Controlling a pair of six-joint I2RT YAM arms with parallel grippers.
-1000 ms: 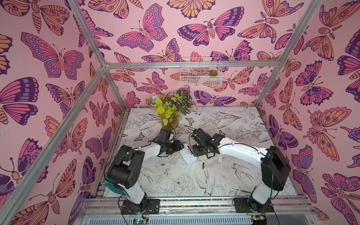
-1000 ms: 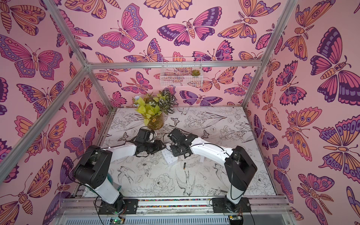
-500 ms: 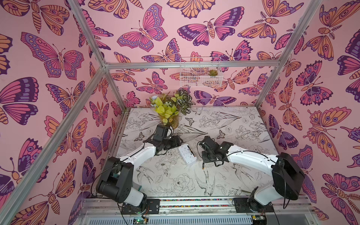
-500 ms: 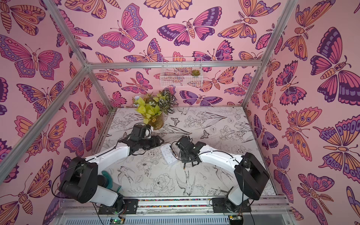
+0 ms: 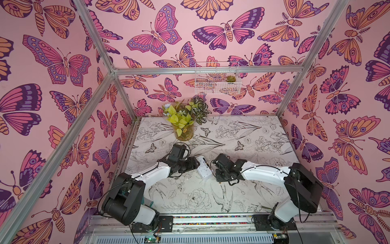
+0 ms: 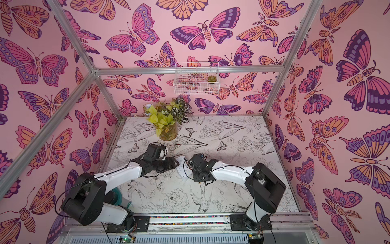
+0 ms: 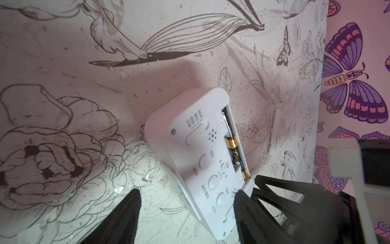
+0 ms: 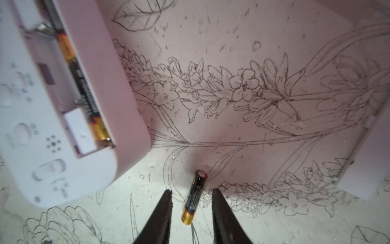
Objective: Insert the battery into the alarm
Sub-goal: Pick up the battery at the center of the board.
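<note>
Both parted — left hand [image 7: 187, 192] wide around alarm [image 7: 196, 147], right hand [image 8: 191, 190] narrow, straddling loose battery [image 8: 195, 198], apparently not touching.

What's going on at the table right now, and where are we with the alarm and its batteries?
The white alarm lies back side up on the table. Its battery compartment is open, with one seated battery inside. The left gripper is open and straddles one end of the alarm. The right gripper is also open, set on either side of a loose battery that lies on the table beside the alarm. It has not gripped it yet.
</note>
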